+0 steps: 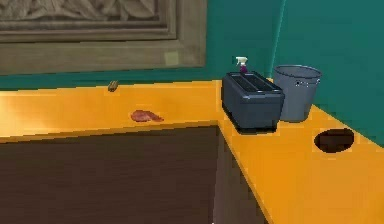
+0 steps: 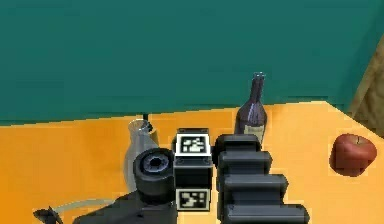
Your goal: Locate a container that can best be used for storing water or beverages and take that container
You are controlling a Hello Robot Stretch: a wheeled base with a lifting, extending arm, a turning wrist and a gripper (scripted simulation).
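A dark wine bottle (image 2: 255, 112) stands upright on the orange countertop (image 2: 80, 150) near the teal wall. To its left is a pale, clear glass vessel with a narrow neck (image 2: 141, 136), just behind the gripper's dark body. The arm (image 2: 255, 185) rises from the bottom edge with its two white marker squares (image 2: 192, 145). The gripper (image 2: 70, 210) reaches toward the lower left, low over the counter. I cannot tell whether it holds anything.
A red apple (image 2: 353, 153) lies at the arm side view's right. In the forward view the L-shaped counter (image 1: 60, 105) carries a dark toaster (image 1: 253, 100), a grey bucket (image 1: 297, 92), a spray bottle (image 1: 240, 66), a reddish lump (image 1: 146, 116) and a round dark bowl (image 1: 334, 140).
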